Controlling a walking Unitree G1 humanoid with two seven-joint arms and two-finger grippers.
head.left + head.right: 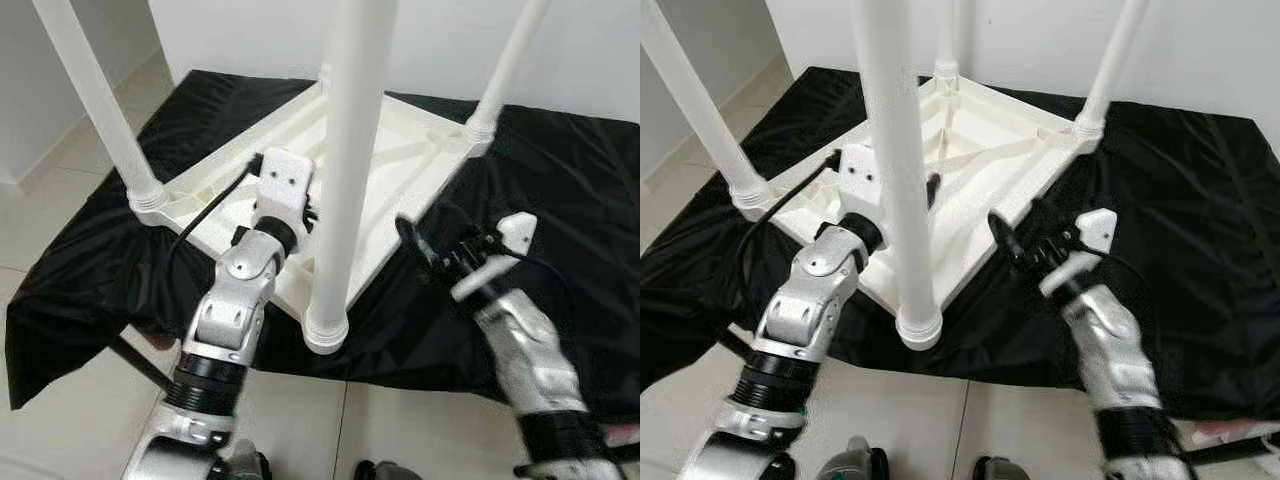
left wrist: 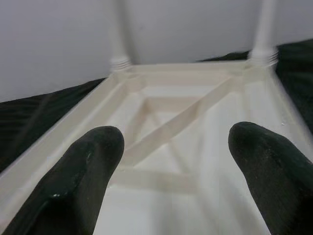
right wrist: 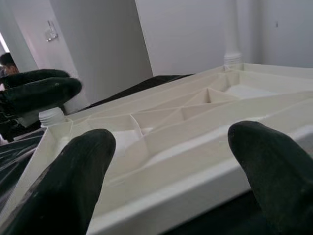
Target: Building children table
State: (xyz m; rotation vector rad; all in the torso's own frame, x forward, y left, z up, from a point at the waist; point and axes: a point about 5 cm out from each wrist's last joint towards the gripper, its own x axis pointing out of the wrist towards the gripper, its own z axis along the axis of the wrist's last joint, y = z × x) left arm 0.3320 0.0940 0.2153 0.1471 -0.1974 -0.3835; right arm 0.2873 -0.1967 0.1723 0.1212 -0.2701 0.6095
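A work table on a pale tiled floor (image 1: 60, 200) carries a crumpled black plastic sheet (image 1: 560, 200). On the sheet's middle lies an upturned white plastic children's table (image 1: 980, 190), legs pointing up.

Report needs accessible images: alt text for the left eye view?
A white plastic children's table lies upside down on a black cloth, its four legs screwed in and pointing up. The left gripper reaches over the underside; the right gripper, open, hovers beside the table's edge.

Leg (image 1: 352, 150) tops cut off at frame edge; far legs (image 2: 264, 29) blurred.
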